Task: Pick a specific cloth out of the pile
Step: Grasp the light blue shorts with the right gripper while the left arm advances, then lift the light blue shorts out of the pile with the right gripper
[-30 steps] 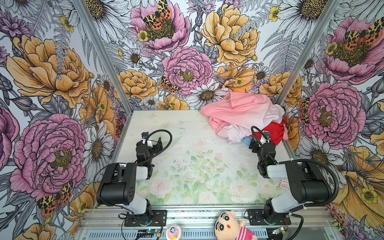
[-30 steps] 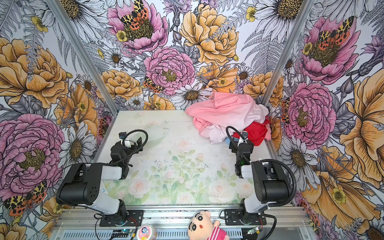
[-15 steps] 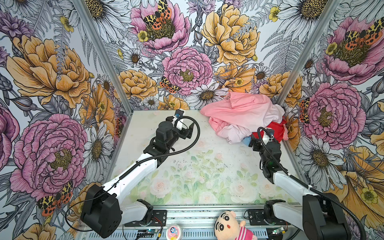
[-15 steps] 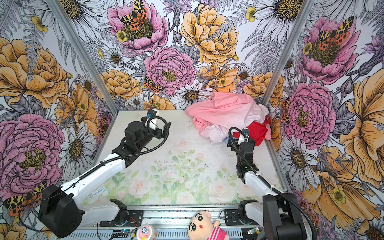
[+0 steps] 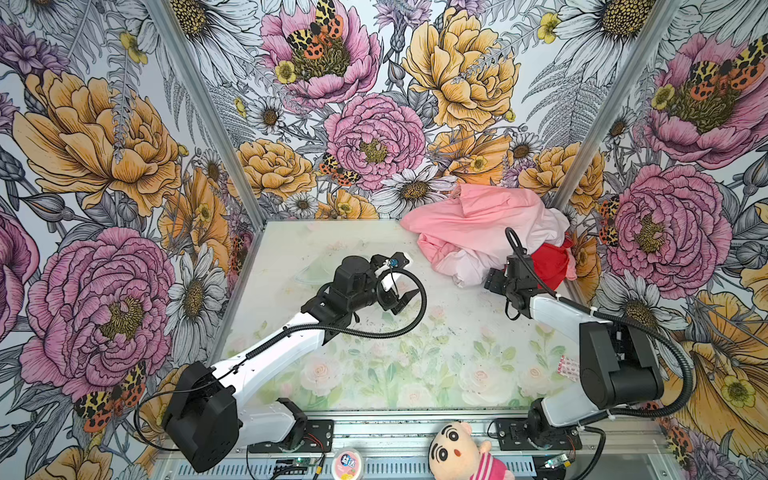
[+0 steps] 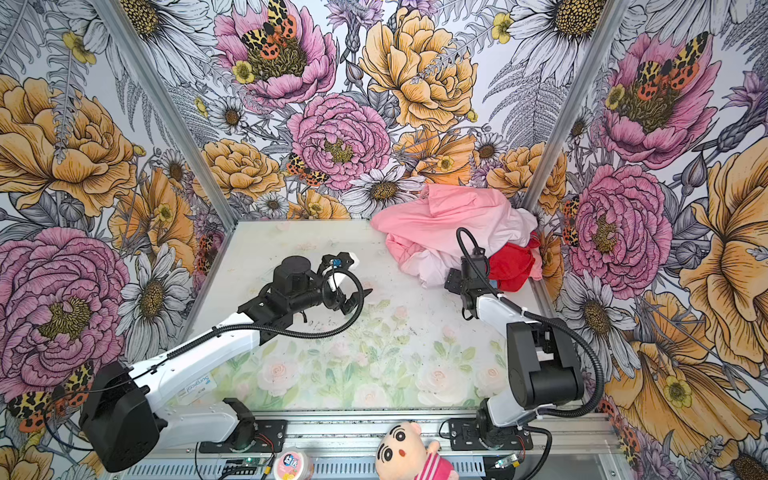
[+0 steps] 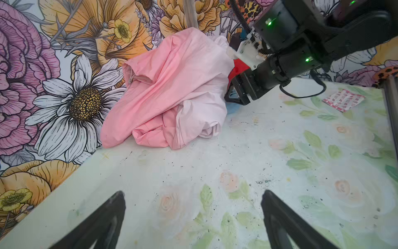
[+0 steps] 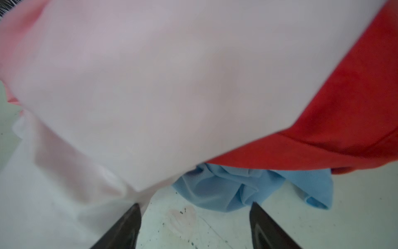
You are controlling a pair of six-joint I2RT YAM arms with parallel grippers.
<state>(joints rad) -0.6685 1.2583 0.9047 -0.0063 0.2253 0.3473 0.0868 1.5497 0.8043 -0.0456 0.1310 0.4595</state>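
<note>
Walls (image 5: 374, 137) papered with bold pink, orange and white flowers enclose a pale rose-printed tabletop (image 5: 415, 374).

the pile (image 8: 150, 86) overhangs the cloth (image 8: 247, 189); bare table (image 8: 355, 215) lies open before it.

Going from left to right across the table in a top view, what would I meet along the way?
left gripper → pink garment → red cloth
</note>
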